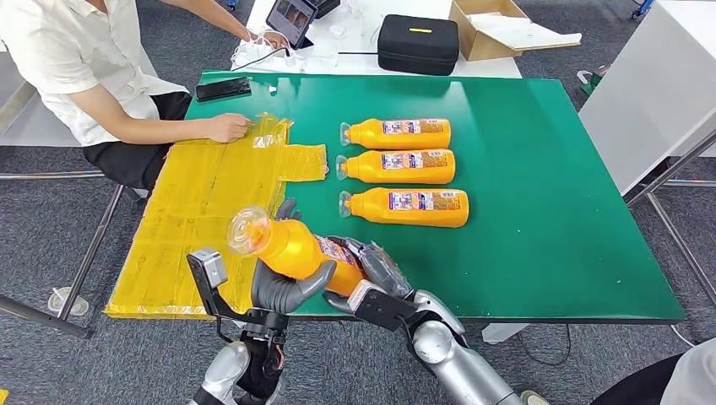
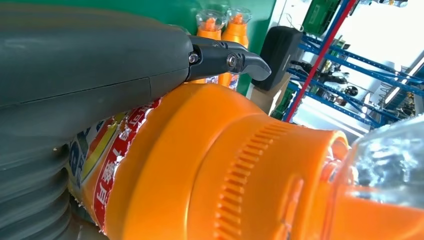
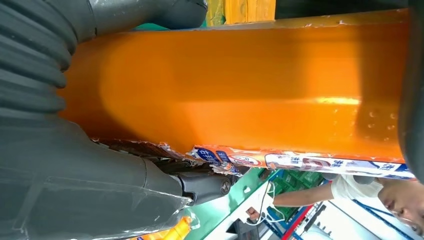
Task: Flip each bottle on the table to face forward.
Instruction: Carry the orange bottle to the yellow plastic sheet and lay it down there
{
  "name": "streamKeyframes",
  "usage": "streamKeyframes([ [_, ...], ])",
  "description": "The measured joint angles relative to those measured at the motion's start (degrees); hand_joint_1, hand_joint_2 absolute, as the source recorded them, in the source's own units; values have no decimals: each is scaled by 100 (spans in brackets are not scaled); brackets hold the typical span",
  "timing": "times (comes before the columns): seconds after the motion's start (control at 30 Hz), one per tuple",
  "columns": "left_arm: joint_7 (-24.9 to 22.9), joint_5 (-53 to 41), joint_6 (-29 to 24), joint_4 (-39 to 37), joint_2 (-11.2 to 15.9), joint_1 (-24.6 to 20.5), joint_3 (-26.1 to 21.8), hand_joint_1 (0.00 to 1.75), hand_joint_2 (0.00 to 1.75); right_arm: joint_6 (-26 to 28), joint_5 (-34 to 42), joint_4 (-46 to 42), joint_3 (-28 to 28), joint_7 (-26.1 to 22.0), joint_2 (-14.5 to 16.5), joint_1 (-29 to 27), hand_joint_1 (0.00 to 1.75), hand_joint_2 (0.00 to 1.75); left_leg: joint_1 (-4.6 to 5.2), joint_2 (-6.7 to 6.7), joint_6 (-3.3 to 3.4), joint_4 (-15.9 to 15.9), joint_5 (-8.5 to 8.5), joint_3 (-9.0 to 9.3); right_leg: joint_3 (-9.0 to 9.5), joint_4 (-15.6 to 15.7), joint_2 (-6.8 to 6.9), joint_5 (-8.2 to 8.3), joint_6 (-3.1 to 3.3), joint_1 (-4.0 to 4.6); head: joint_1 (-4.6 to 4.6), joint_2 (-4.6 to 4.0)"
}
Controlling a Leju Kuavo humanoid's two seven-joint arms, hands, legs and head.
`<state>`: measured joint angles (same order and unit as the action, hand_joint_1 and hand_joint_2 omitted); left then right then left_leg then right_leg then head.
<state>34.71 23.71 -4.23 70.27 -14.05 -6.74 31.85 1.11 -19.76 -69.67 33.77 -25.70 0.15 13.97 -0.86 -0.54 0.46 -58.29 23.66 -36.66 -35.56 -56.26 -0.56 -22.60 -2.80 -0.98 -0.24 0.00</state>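
Head view: three orange bottles laid in a column at about 12 o'clock from the robot on the green table, labels up and clear caps toward 9 o'clock, namely the far bottle, the middle bottle and the near bottle, all seemingly done already. Fourth orange bottle off the table, raised over the near edge, clear cap tilted up toward 10 o'clock, plain orange back showing more than the label, so likely mid-flip and not yet set down. Left hand cupped under the bottle's shoulder, thumb wrapped across the front, fingers stretched out past it. Right hand wrapped on the bottle's lower body at 3 o'clock from the left hand, fingers closed over the torn label edge. Left wrist view: fingers stretched out past the orange shoulder by the ribbed neck. Right wrist view: grey fingers hugging the smooth orange side. Yellow sheet at 10 o'clock, a seated person's hand resting on it. Remaining, by judgement: finish turning this bottle and lay it in line with the others.
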Motion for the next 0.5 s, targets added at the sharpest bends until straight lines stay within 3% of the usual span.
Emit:
streamKeyframes([
  [0.1,21,11,26,0,-2,-6,-8,175,175,-25,40,11,19,-10,1,9,175,175,0,0,0,0,0,0,0,0,0,0,0,0,1,1],
  [0.17,60,41,117,-1,-5,-8,-14,175,175,-65,104,15,28,-23,2,15,162,175,0,0,0,0,0,0,0,0,0,0,0,0,1,1],
  [0.27,109,196,418,-6,-9,-9,-20,175,175,-214,302,23,31,-64,3,19,117,175,0,0,0,0,0,0,0,0,0,0,0,0,0,0],
  [0.33,82,383,678,-9,-9,-9,-42,175,175,-354,469,42,25,-104,4,20,101,175,0,0,0,0,0,-1,0,0,0,0,0,0,1,0],
  [0.47,43,662,1095,46,22,65,-184,175,175,-607,626,112,16,-168,104,69,3,175,-1,3,0,0,0,-4,-2,-2,-2,1,1,1,1,1],
  [0.5,29,711,1192,103,46,116,-248,175,175,-653,631,137,22,-170,164,89,0,175,-1,4,0,0,0,-4,-4,-3,-3,1,1,2,-1,1],
])
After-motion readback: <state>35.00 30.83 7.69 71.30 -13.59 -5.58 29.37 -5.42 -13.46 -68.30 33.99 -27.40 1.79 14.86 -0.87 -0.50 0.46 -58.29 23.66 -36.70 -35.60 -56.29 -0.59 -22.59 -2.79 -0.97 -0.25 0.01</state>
